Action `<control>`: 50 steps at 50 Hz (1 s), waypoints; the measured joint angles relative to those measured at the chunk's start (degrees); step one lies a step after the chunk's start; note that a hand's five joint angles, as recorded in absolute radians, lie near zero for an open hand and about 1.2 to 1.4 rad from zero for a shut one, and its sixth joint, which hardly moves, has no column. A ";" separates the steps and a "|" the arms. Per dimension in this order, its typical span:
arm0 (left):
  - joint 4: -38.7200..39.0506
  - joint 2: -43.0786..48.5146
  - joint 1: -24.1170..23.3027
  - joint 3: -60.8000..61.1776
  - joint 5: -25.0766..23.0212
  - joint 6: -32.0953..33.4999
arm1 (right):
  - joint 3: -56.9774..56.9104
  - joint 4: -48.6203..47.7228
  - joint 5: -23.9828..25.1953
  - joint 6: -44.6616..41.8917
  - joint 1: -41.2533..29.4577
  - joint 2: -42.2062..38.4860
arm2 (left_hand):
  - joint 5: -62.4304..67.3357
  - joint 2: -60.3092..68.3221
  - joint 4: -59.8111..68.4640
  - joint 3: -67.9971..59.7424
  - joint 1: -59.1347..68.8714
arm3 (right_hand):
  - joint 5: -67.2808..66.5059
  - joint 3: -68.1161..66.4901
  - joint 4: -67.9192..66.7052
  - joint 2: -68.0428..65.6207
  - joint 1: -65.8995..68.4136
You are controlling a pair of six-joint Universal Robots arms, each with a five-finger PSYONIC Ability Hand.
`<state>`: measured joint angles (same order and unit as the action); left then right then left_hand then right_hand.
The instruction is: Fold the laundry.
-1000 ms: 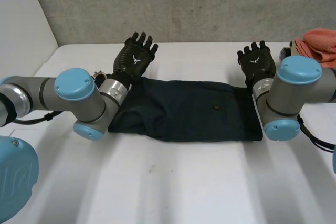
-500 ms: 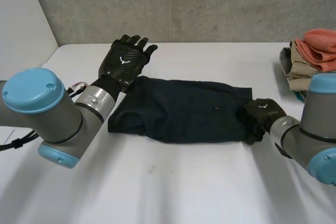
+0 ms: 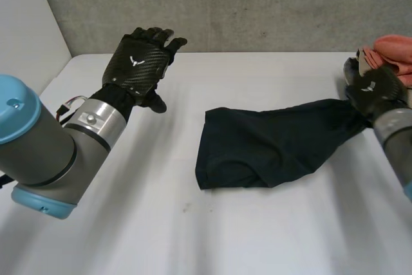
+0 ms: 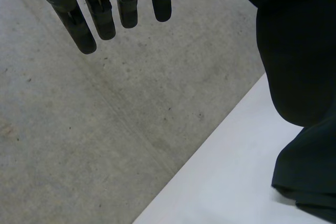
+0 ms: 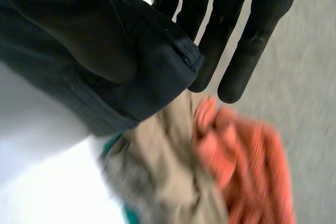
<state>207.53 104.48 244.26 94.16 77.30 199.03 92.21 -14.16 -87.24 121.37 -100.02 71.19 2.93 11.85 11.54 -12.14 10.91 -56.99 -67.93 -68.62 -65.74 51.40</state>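
A: Where's your right hand (image 3: 376,91)?
B: Out by the table's right edge, up against the pile (image 3: 394,53) of orange and beige clothes. Your thumb pins one end of the dark cloth (image 3: 257,149) against straight fingers (image 5: 257,30), and the hemmed edge bunches over the thumb

A: Rest of the cloth?
B: It stretches from that hand leftward and down to the table (image 3: 193,236). The free end lies flat near the middle, with a fold along its near edge. That end is well in from every table edge

A: Left hand (image 3: 138,69)?
B: Raised over the far left of the table, fingers straight and a little spread, holding nothing, well apart from the cloth

A: Room to move?
B: You've got bare white table in front of the cloth and all across the left, between your left hand and the cloth. Tight on the right: the pile is touching or just beside your hand, can't tell which
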 measured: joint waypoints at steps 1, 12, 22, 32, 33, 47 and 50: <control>0.00 -0.39 0.15 0.47 -0.01 -0.53 | -0.96 -0.27 0.62 -0.74 -1.76 -0.41 | 0.00 0.00 0.00 0.00 0.00 | 0.00 0.00 0.00 0.00 0.00; 0.11 -1.56 1.26 2.60 0.00 -2.39 | -6.20 -3.74 18.39 -1.88 -21.73 -10.47 | 0.00 0.00 0.00 0.00 0.00 | -0.99 -0.33 -0.01 0.00 0.00; 0.66 -0.37 0.88 -1.02 0.41 -3.45 | -8.73 -3.70 21.71 4.06 -27.51 -14.91 | 0.00 0.00 0.00 0.00 0.00 | 54.18 55.25 55.84 53.63 -38.64; -0.33 9.25 -6.22 -13.39 4.33 -7.55 | -6.84 -1.45 15.63 42.91 -19.83 -1.55 | 0.00 0.00 0.00 0.00 0.00 | 54.21 55.91 56.55 53.81 -38.64; -0.96 11.14 -7.70 -15.50 5.00 -7.81 | -6.54 -0.19 14.95 47.09 -18.17 -0.09 | 0.00 0.00 0.00 0.00 0.00 | 54.21 55.91 56.55 53.81 -38.64; -22.31 31.91 -15.66 -36.48 14.84 -7.95 | -16.20 18.68 12.71 52.00 -9.30 -9.19 | 0.00 0.00 0.01 0.00 0.16 | 54.21 55.91 56.55 53.81 -38.64; -26.25 33.93 -15.42 -37.16 17.68 -7.76 | -18.95 20.44 12.93 49.37 -9.45 -15.03 | 0.00 0.00 0.00 0.00 0.14 | 54.21 55.91 56.55 53.81 -38.64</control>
<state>181.27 138.42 228.84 57.00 94.98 191.26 73.25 6.27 -74.31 170.75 -109.47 56.16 2.94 11.85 11.54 -12.14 11.05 -2.78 -12.02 -12.06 -11.93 12.76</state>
